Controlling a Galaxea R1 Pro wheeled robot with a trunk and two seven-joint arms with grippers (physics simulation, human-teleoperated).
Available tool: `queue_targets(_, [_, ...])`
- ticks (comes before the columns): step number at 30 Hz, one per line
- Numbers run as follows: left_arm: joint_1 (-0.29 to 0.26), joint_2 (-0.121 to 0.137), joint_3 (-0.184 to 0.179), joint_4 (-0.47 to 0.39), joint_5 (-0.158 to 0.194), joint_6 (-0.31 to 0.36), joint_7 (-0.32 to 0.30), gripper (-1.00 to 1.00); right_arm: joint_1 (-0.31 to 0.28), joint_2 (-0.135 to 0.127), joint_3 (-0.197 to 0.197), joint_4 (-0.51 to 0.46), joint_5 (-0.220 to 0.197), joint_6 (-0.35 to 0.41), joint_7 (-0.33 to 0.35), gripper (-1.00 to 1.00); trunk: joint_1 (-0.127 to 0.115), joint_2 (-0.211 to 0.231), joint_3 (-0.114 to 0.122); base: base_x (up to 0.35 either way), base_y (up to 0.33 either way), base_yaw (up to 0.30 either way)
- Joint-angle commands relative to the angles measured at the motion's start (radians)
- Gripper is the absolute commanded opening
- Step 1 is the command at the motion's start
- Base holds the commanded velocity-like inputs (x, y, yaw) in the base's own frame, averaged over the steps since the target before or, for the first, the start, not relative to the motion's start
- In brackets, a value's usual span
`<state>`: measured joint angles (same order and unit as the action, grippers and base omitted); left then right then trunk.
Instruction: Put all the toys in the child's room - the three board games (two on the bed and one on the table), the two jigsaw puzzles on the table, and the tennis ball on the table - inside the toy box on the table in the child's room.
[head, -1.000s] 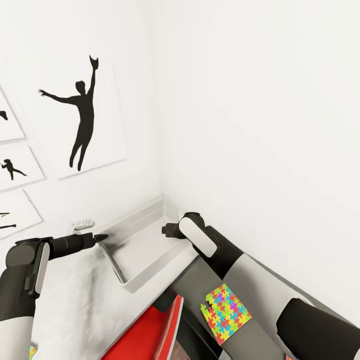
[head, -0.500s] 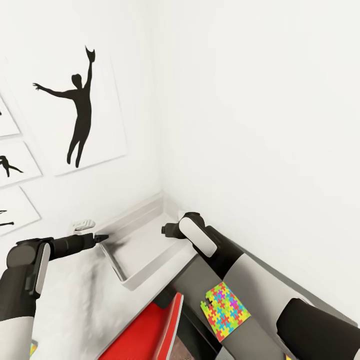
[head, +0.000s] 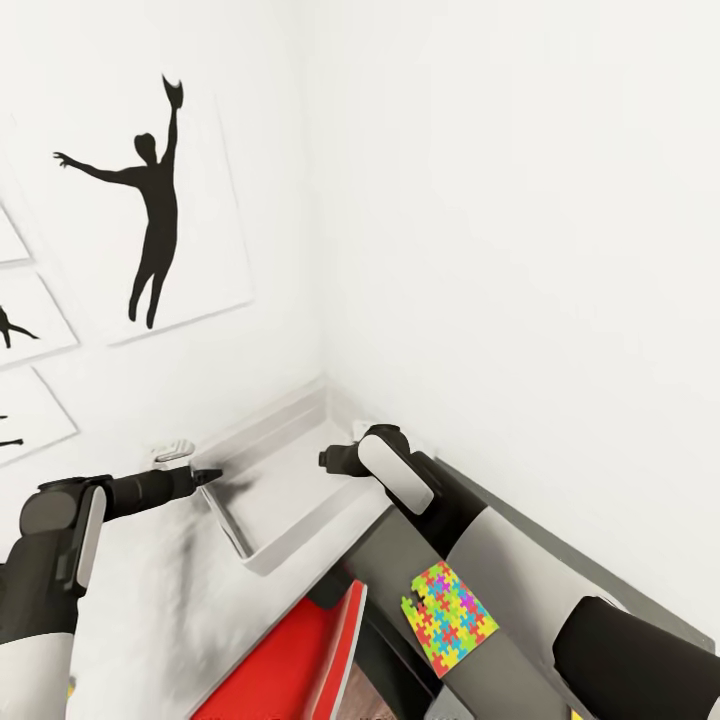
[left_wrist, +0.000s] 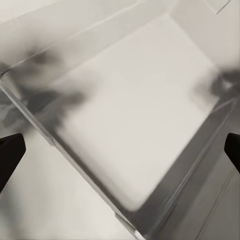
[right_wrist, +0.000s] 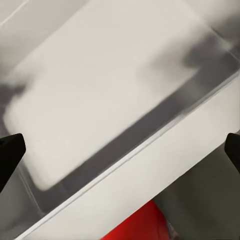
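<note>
Currently both grippers are hovering with jaws spread wide and gripping nothing, the left gripper (head: 205, 473) at one rim of the toy box (head: 290, 480) and the right gripper (head: 330, 458) at the opposite rim. One jigsaw puzzle (head: 449, 618) is lying flat on the table (head: 400, 560) beside the right forearm, near a red chair (head: 290, 670). It is looking thin, light and likely floppy, so pinching one overhanging edge seems wisest.
</note>
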<state>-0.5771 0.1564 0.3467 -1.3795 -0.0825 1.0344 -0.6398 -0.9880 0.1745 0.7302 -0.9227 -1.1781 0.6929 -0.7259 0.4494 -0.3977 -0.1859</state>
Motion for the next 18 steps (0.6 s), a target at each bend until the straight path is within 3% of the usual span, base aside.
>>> queue_targets(1, [-0.001,-0.001,0.001,-0.001,-0.009,0.004,-0.01,1.0,-0.001,0.0,0.001,-0.001,-0.008,0.001,-0.009,1.0,0.001,-0.002,-0.004,0.0,0.0,0.0])
queue_targets(18, [-0.001,-0.014,0.0,0.0,-0.008,0.005,-0.017,1.0,-0.001,0.0,0.001,-0.002,-0.008,0.0,-0.006,1.0,0.001,-0.002,-0.031,0.0,0.0,0.0])
